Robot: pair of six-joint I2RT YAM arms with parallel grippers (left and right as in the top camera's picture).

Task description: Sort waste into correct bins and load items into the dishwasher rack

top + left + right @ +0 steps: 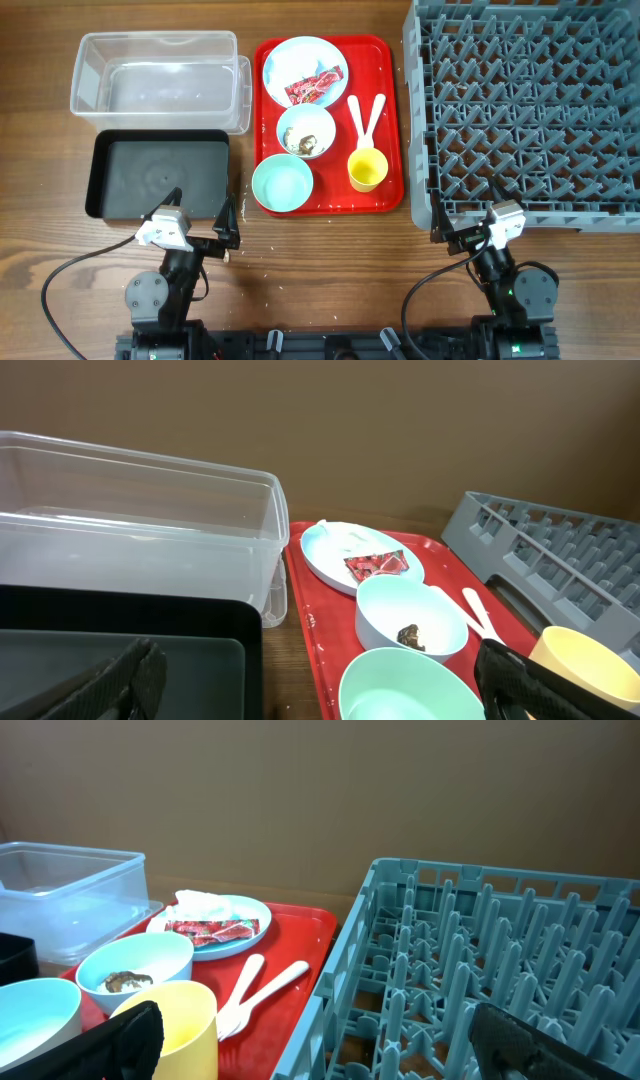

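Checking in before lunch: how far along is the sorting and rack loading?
Done: nothing; the clear tub, black tray and rack hold nothing. In hand: nothing; left tool and right tool are open. To do: wrapper, tissue, scraps, plate, two bowls, cup, fork and spoon, all on the red tray.

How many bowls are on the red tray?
2. The bowl with scraps sits at the tray middle, next to the plate; the empty bowl is at its near-left corner.
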